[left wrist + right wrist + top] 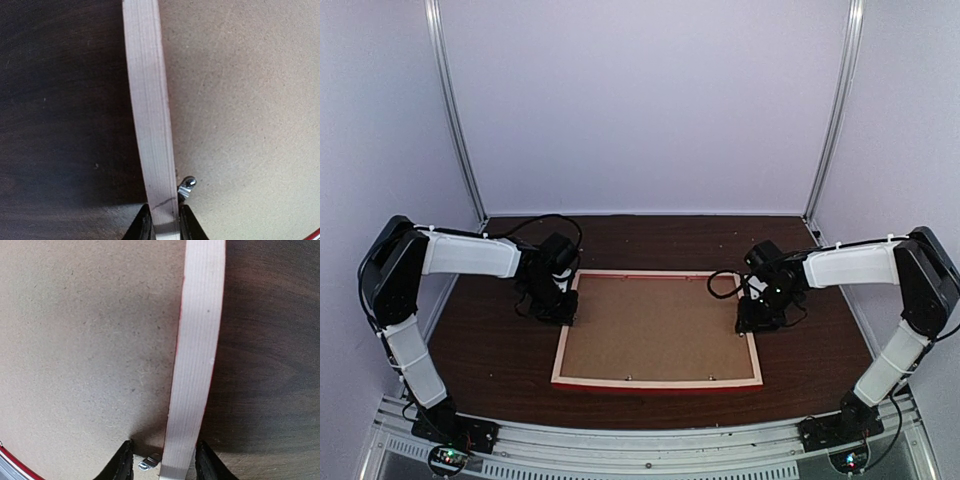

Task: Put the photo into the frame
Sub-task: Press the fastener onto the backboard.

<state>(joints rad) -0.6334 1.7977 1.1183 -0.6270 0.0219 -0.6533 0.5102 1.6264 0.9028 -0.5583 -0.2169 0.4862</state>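
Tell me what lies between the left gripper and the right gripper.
The brown backing board fills that stretch, set inside the frame; the left gripper and right gripper straddle its opposite side rails. The top external view shows this.

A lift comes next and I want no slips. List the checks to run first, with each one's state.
1. Left pincer closed on the left rail of the pale wood, red-edged rectangular frame: ok.
2. Right pincer closed on the right rail: not ok, gap on the board side.
3. Plain brown backing board seated in frame: ok.
4. Frame flat on dark wooden table: ok.
5. Photo inside: cannot tell, hidden.
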